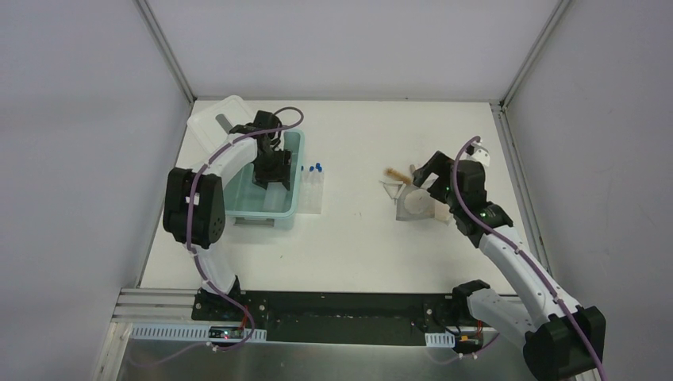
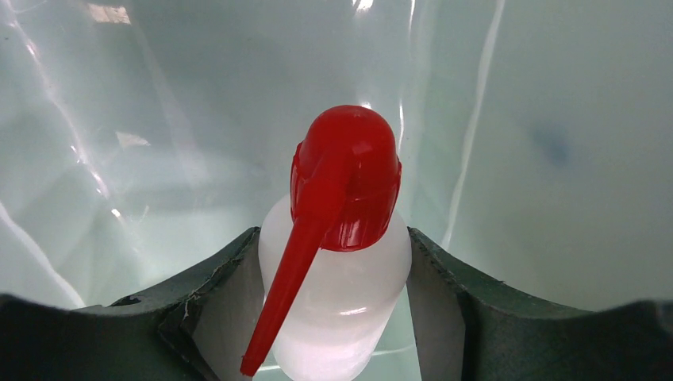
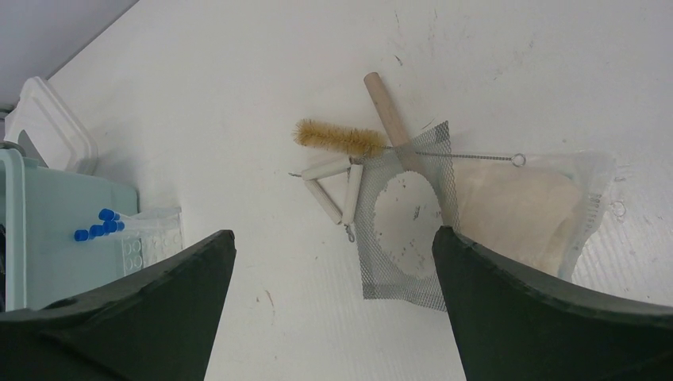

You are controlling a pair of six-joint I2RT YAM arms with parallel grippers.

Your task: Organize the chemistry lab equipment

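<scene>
Looks barely begun; left fingers (image 2: 214, 302) clenched round the squeeze bottle (image 2: 343, 298) inside the bin (image 2: 555, 119); right fingers (image 3: 143, 305) released over the unsorted brush (image 3: 329, 136).

Left gripper (image 2: 333, 274) is down in the bin (image 2: 555, 119), walls on every side of it, so the only open way is straight up. The bottle (image 2: 341, 309) plugs the gap between its fingers. Right gripper (image 3: 333, 238) has free air around it. Underneath and ahead sit mesh (image 3: 389, 290), brush (image 3: 329, 136), triangle (image 3: 353, 194) and bag (image 3: 516, 206). To its left there's bare table (image 3: 262, 63) until the rack (image 3: 151, 242).
</scene>
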